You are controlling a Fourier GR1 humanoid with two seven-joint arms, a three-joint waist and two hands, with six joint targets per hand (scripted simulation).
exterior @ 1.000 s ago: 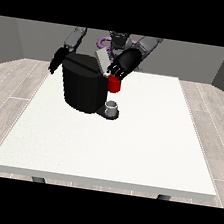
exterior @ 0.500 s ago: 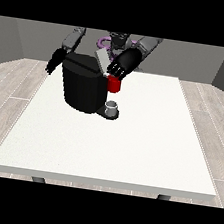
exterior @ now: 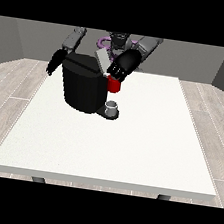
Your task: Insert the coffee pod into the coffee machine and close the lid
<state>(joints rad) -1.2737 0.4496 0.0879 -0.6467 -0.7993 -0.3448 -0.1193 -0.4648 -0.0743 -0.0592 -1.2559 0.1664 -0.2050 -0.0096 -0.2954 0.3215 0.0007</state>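
Observation:
The black coffee machine (exterior: pixel 82 87) stands on the table's far left part. Its grey lid (exterior: pixel 101 60) is tilted up at the top. A red thing at the machine (exterior: pixel 114 85) shows at its front, under the lid. The hand at the view's right (exterior: pixel 123 66) is right above that red thing and beside the raised lid, touching or nearly touching it. The hand at the view's left (exterior: pixel 55 62) hangs beside the machine's left side with its fingers pointing down, holding nothing. A small grey thing (exterior: pixel 112 107) stands on the machine's base, below the red thing.
The white table (exterior: pixel 145 139) stretches wide in front of and to the right of the machine. The robot's torso (exterior: pixel 116 40) is behind the table's far edge. A wooden floor surrounds the table.

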